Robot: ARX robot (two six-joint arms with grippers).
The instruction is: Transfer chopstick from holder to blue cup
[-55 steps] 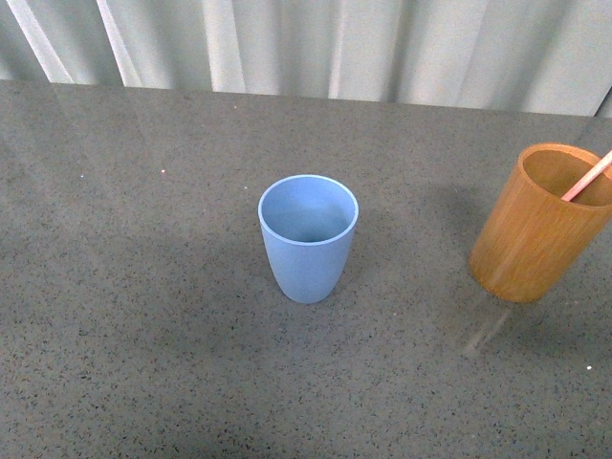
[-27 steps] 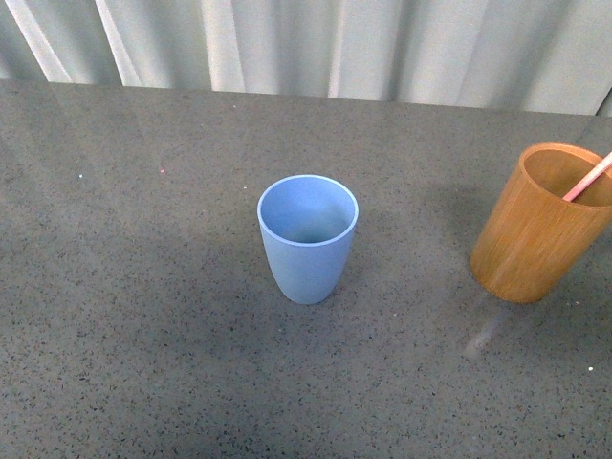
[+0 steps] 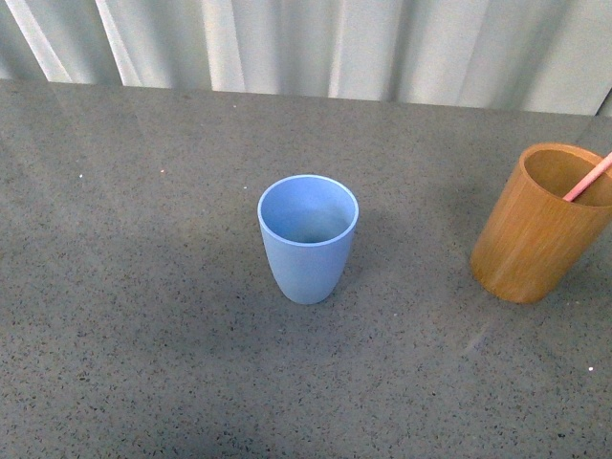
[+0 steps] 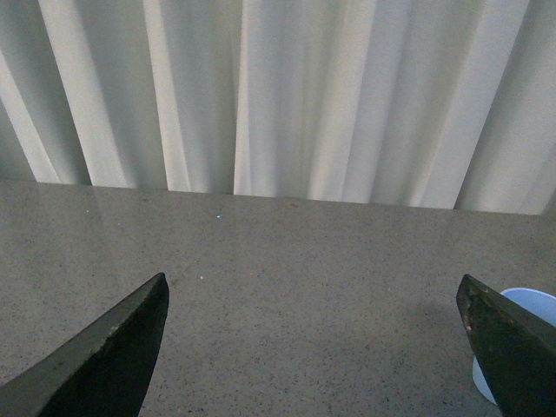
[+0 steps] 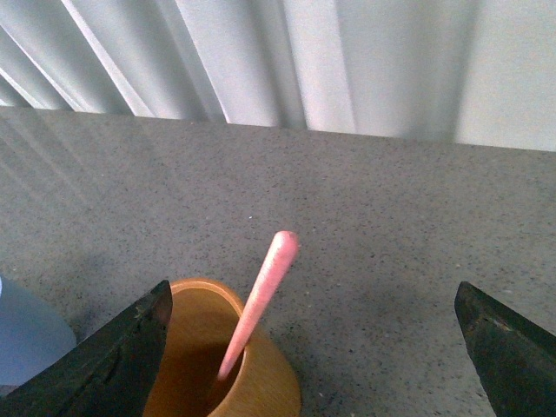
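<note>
The blue cup [image 3: 308, 237] stands upright and empty in the middle of the grey table. The orange-brown wooden holder [image 3: 542, 222] stands at the right edge of the front view, with the pink chopstick [image 3: 588, 179] leaning out of it to the right. In the right wrist view the holder [image 5: 217, 360] and the chopstick [image 5: 260, 300] sit between the wide-open jaws of my right gripper [image 5: 313, 334], nearer one finger. My left gripper [image 4: 313, 334] is open and empty above bare table, with the blue cup [image 4: 508, 347] just behind one fingertip. Neither arm shows in the front view.
A grey speckled table [image 3: 143, 287] runs back to a white pleated curtain [image 3: 306, 43] along its far edge. An edge of the blue cup [image 5: 26, 334] shows in the right wrist view beside the holder.
A faint pale reflection on the table in front of the holder has faded. The cup, holder and chopstick have not moved.
</note>
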